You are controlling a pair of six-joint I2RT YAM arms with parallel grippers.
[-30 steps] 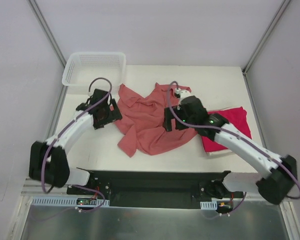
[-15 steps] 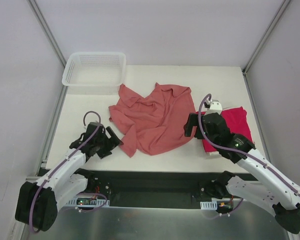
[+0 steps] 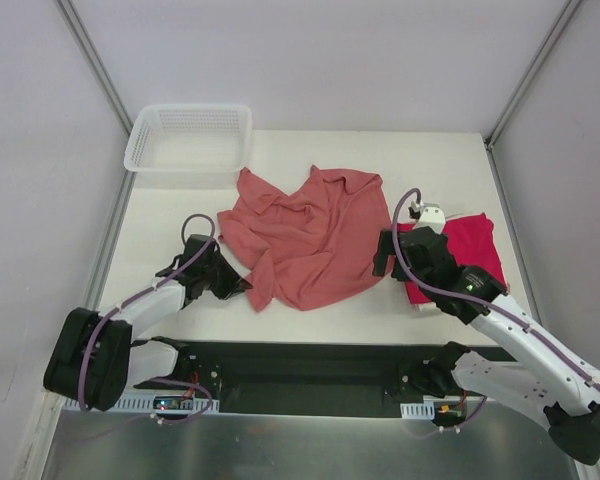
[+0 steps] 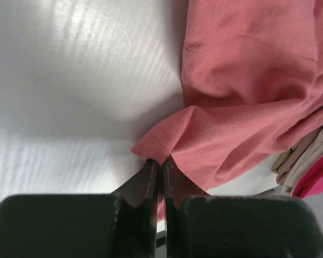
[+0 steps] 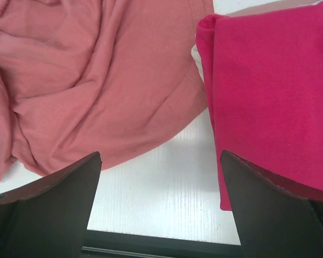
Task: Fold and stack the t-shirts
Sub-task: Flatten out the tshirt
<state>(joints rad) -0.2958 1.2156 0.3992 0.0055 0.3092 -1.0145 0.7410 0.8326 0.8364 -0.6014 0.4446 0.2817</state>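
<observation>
While your L gripper sits low on the white desk, its two dark fingers are pressed together w/ the hemmed corner of the dusty salmon-pink cotton t-shirt pinched btwn them. The rest of that tee spreads ahead of and to the right of the gripper, crumpled w/ deep folds, not flat. From the top view, the pinched bit is the fabric tip nearest the arm bases.

Your R gripper hangs above the desk w/ fingers wide apart, holding nothing. Below it and to its left lies the salmon tee's rounded near edge. To its right is the bright crimson-magenta cotton t-shirt, folded into a neat flat rectangle. A strip of bare desk runs btwn the two tees right under the gripper's gap. At the far end they look to be touching or nearly so; can't tell which.

Well beyond the L gripper, at the desk's far-left corner, stands a white plastic mesh basket.
</observation>
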